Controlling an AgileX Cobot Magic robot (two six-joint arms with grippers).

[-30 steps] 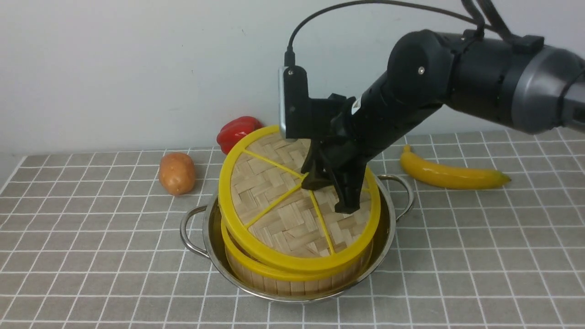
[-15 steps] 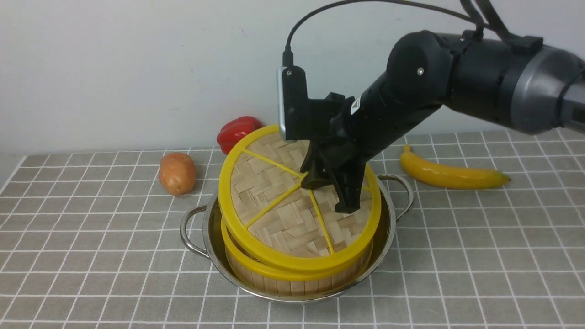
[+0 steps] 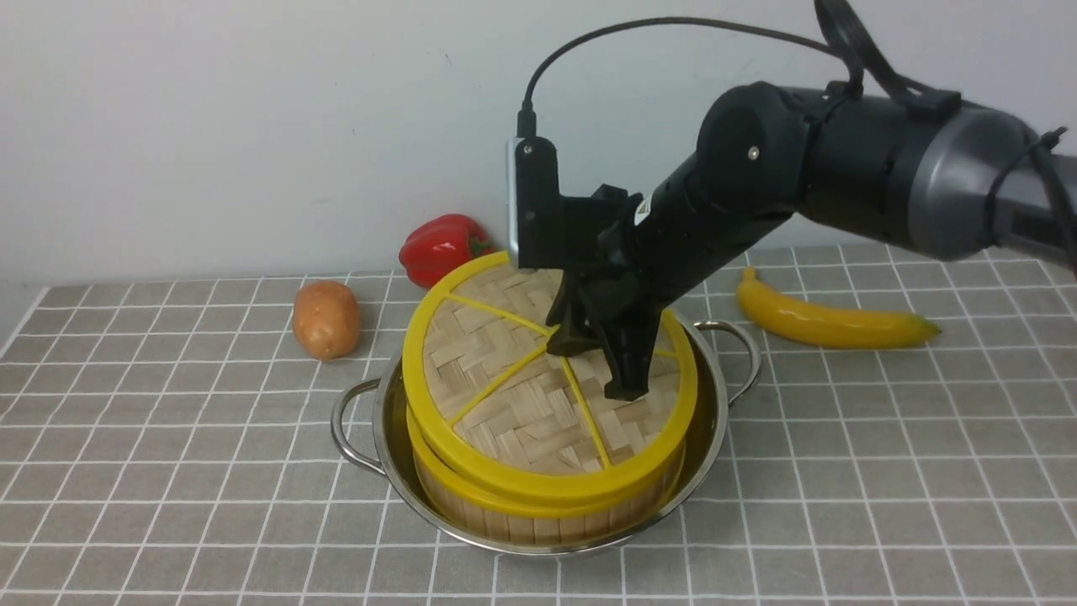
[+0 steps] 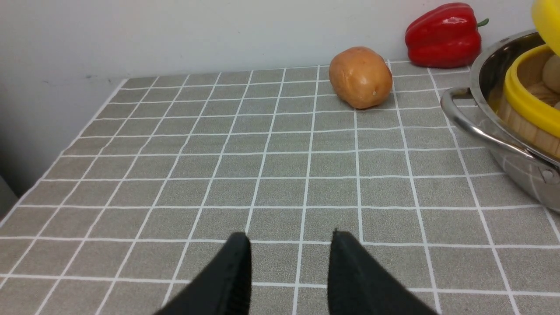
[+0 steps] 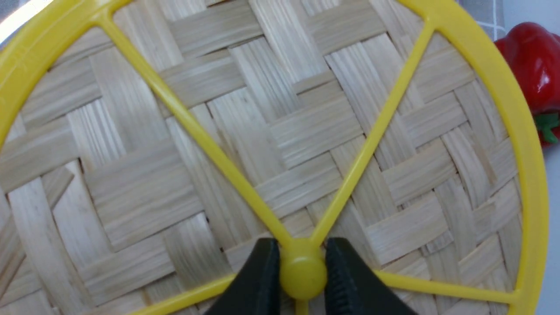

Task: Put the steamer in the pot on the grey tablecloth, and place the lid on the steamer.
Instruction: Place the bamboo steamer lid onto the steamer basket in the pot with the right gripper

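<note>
The table (image 3: 168,471) wears a grey checked cloth (image 3: 841,505) and carries the pot (image 3: 389,438). A sideways shove could make the pot slide on that cloth, since nothing steadies it. The left fingers (image 4: 232,271) hover spread and empty over bare cloth, well apart from the pot.

The steamer (image 3: 538,526) sits inside the pot with room around it, so a push on one edge may nudge it off-centre.

The lid (image 3: 505,396) is the main worry. It lies tilted over the steamer, its near edge on or just above the steamer's yellow rim and its far edge raised. Let go like this, it would likely land crooked, or slip down between the steamer and the pot wall.

The knob (image 5: 302,273) is small, round and smooth. The right fingers (image 5: 258,280) pinch it from both sides, and the tilted lid's weight could twist it out of that narrow grip.
</note>
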